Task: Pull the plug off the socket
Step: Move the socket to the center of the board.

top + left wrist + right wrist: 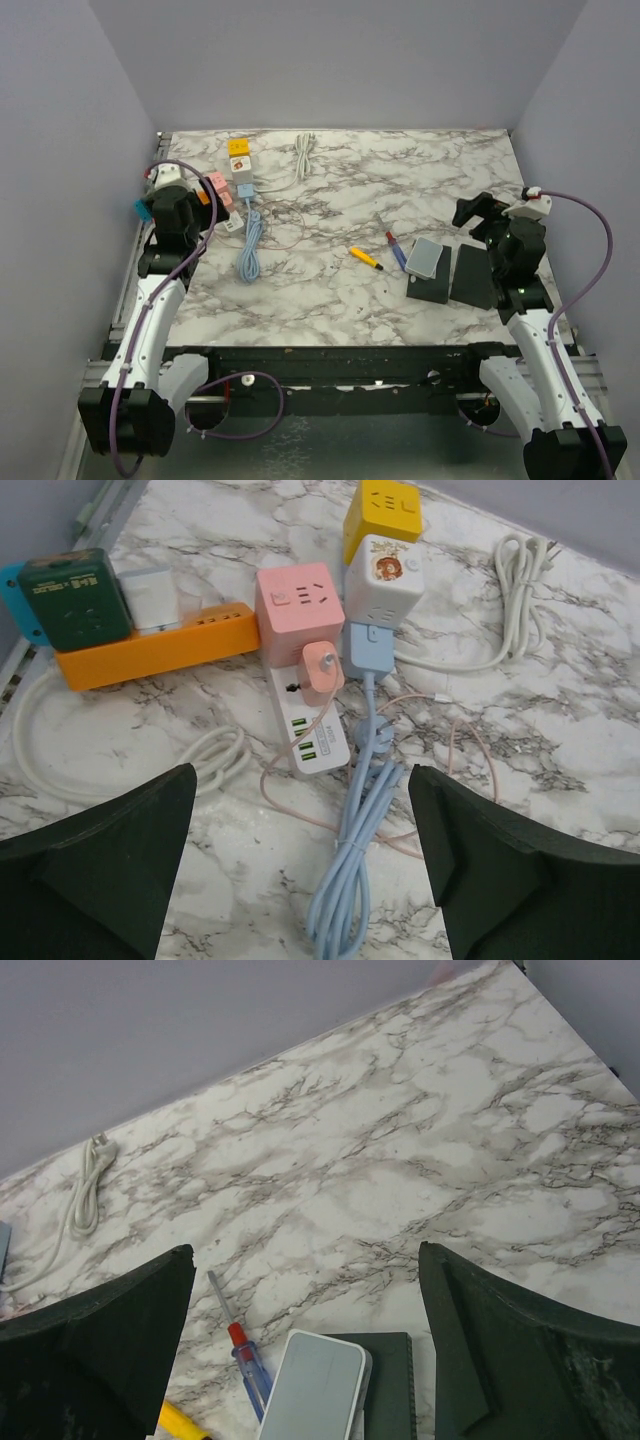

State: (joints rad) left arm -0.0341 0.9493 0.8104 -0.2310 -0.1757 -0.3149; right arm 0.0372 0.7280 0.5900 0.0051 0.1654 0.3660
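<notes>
Pink plug [322, 670], in the white strip [326, 744], lies just beyond the left jaws, spread wide; right jaws, also apart, sit well away.

Bright, even and diffuse from overhead, leaving only faint soft-edged shadows on the white grey-veined marble tabletop [330, 290]. Sharp at the centre of both wrist views, dark and soft-focused toward five and seven o'clock; slightly grainy and low in detail from above.
</notes>
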